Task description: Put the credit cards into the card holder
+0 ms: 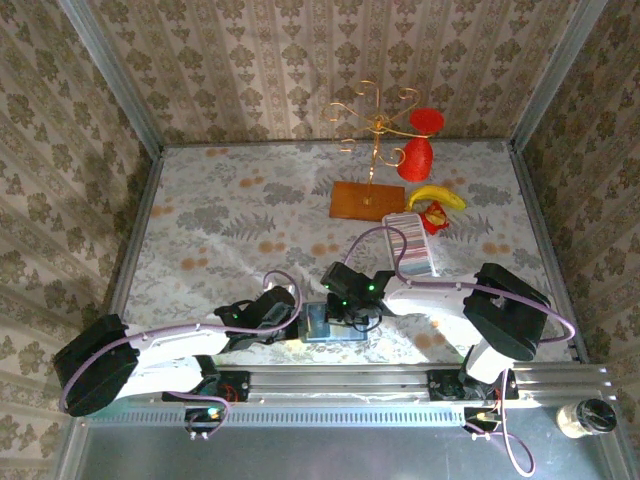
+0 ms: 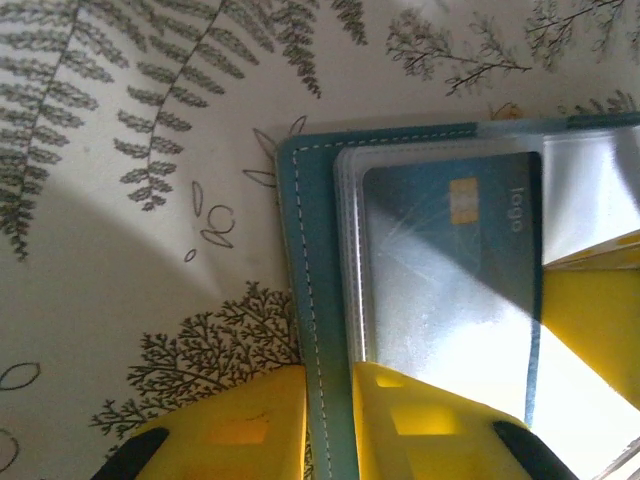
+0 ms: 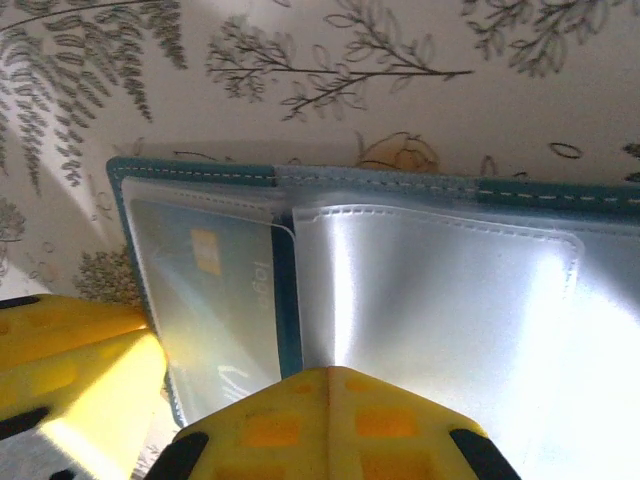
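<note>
Two closed hands [image 2: 328,400] [image 3: 330,385] on card holder [image 2: 310,250]

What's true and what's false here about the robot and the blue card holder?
The card holder lies open on the table. True.
A blue card sits inside a clear pocket. True.
The right gripper is wide open. False: its fingers are pressed together.
The banana lies inside the card holder. False: it lies far back on the table, near the gold stand.
The left gripper pinches the card holder's edge. True.
</note>
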